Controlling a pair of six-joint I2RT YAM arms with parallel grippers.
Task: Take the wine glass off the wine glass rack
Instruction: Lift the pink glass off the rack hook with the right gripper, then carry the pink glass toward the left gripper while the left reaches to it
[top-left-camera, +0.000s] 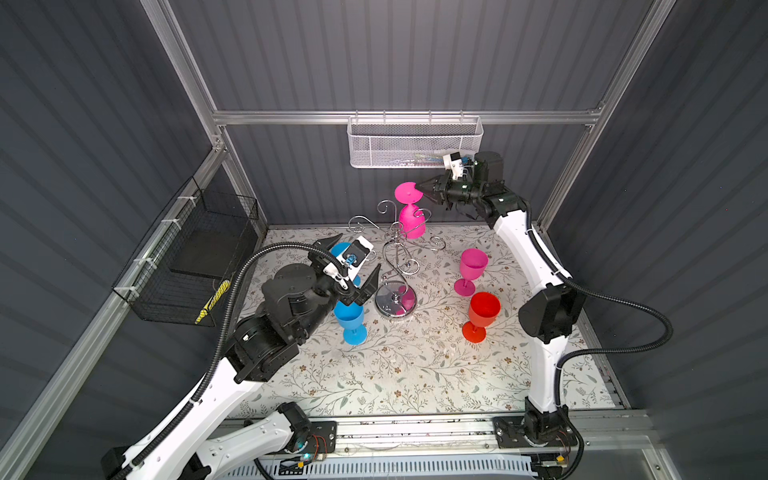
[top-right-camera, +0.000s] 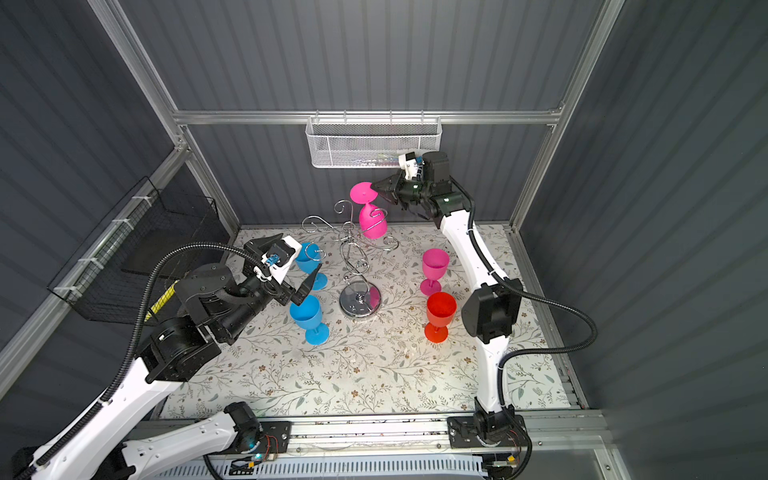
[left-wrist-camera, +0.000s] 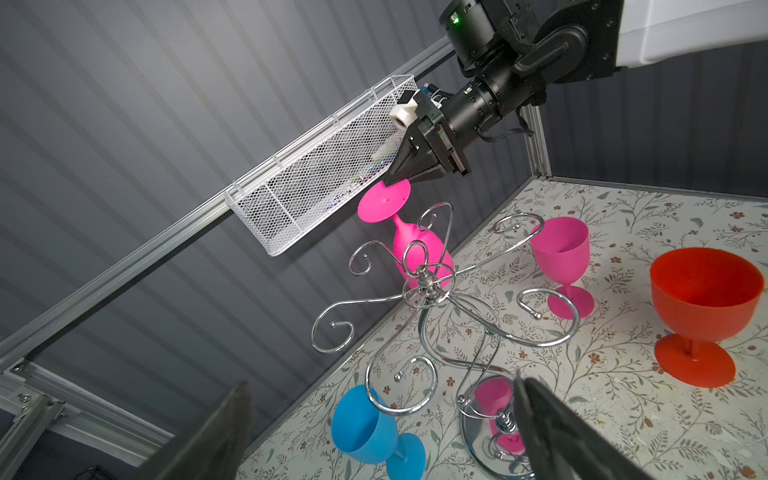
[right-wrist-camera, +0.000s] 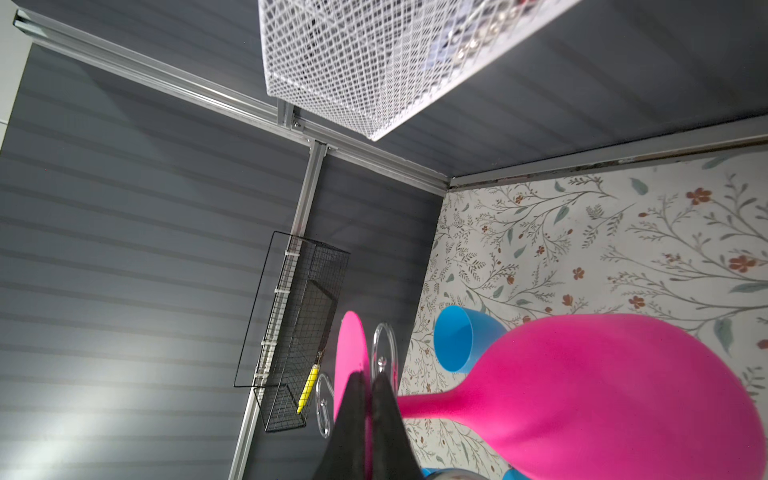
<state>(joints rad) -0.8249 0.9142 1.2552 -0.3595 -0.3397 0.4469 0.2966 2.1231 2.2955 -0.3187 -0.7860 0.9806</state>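
One gripper (top-left-camera: 420, 192) tight on wine glass (top-left-camera: 410, 210) foot.

A: Where is the wine glass rack (top-left-camera: 395, 266)?
B: Mid-table. One wine glass (top-left-camera: 409, 212) hangs upside down behind its top.
A: And the others?
B: Two upright glasses (top-left-camera: 349, 322) stand left of the rack, two more (top-left-camera: 473, 270) stand right.
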